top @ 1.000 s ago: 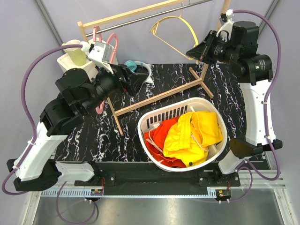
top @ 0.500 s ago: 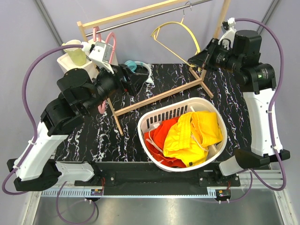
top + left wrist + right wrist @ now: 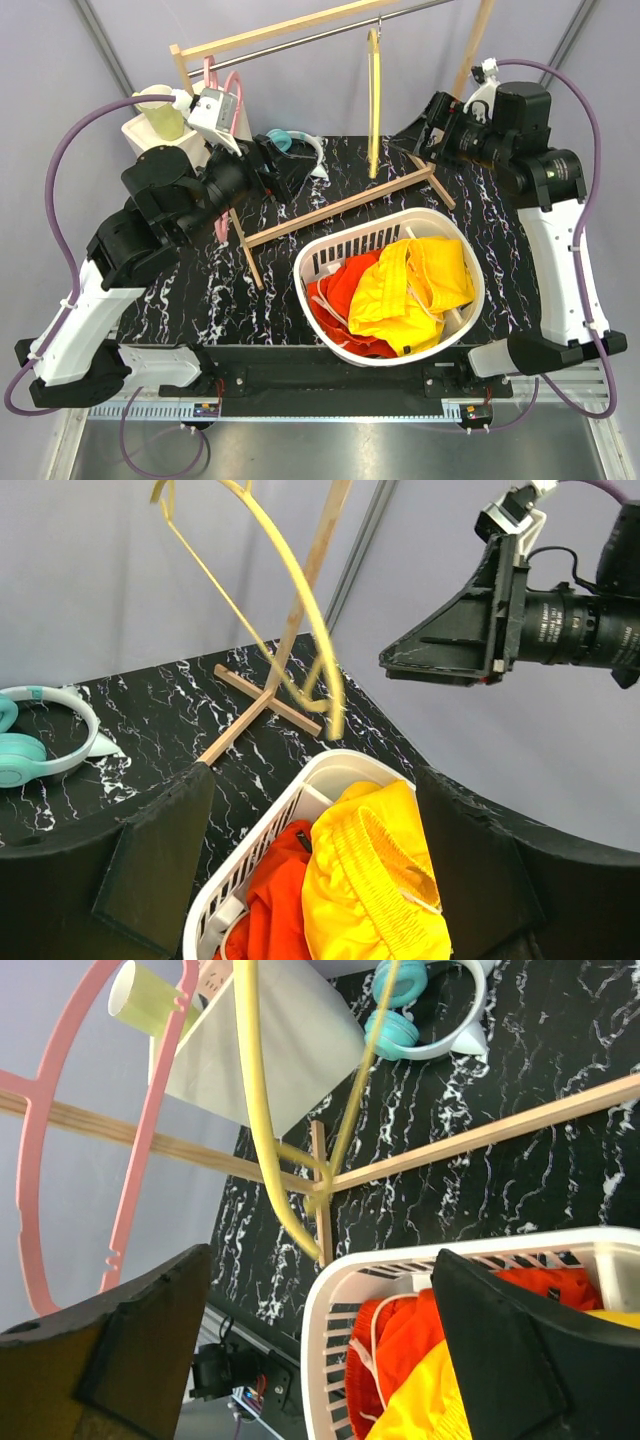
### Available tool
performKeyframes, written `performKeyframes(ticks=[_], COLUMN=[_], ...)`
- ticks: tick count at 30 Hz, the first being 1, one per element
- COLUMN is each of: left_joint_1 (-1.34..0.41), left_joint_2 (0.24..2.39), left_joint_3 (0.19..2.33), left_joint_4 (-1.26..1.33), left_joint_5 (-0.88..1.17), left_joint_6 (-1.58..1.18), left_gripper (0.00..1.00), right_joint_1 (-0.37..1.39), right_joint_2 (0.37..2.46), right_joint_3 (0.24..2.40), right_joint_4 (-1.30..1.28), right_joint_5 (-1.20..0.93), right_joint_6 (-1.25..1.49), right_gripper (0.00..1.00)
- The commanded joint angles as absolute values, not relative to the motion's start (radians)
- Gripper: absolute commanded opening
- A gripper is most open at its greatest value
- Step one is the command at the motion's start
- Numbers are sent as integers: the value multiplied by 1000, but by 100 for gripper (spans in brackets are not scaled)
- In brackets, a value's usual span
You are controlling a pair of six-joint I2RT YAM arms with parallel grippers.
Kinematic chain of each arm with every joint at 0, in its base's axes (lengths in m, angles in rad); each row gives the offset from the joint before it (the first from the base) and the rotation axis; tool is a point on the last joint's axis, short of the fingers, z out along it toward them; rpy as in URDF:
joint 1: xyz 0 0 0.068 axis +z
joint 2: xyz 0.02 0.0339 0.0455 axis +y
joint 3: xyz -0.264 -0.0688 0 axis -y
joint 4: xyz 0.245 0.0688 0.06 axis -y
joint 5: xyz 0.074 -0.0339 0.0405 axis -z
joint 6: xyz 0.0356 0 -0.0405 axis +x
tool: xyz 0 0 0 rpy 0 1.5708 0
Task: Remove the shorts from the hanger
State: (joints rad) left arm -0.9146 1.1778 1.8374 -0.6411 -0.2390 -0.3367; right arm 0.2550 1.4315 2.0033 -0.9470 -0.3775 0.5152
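Both pairs of shorts lie in the white basket (image 3: pixel 330 250): the yellow shorts (image 3: pixel 415 285) on top, the orange-red shorts (image 3: pixel 345 300) with a white drawstring under them at the left. A bare yellow hanger (image 3: pixel 375 100) hangs edge-on from the metal rail (image 3: pixel 300 38). My right gripper (image 3: pixel 425 125) stands open just right of the hanger, touching nothing. My left gripper (image 3: pixel 285 170) is open at the left of the rack, holding nothing. From the left wrist I see the hanger (image 3: pixel 300 610), the yellow shorts (image 3: pixel 370 880) and the open right gripper (image 3: pixel 440 655).
A wooden rack with a cross-shaped base (image 3: pixel 340 205) stands over the marbled table (image 3: pixel 200 290). Pink hangers (image 3: pixel 215 75) hang at the rail's left end. Teal headphones (image 3: pixel 290 140) lie at the back. A yellow-green cup (image 3: pixel 160 110) sits on a white box at the far left.
My right gripper opened and let go of the yellow hanger. The hanger swung down and now hangs straight from the rail. The left arm has stayed put.
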Motion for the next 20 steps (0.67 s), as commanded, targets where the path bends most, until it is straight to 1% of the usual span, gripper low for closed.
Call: performKeyframes(ticks=[1,4,8,11,16,20], left_joint_1=[-914,-914,-914,-914,-914,-914], left_joint_2=[1169,1166,1166,1172,1170,1164], left_joint_3=[1841,1836,1833,1830,1819,1839], left_joint_4=[-609,-609,-609,-609,-607,-577], left_joint_5=[-265,-270,-267,-255,-239,-216], left_joint_6=[-360,-377,-405,-434,-502,-529], left_gripper=[85,85,85,85,84,85], right_joint_1=[250,252,250,252,252,252], right_joint_2=[1348,1329,1318,1278,1157,1135], right_joint_3=[1996,2014,2046,2004,1910,1946], right_joint_4=[-980,-1078,-1270,-1342,-1376,-1405], right_joint_5=[-315,-231,-129,-74,-21,-40], right_joint_6=[515,502,482,482,457,448], right_gripper=[100,100,100,100,100,100])
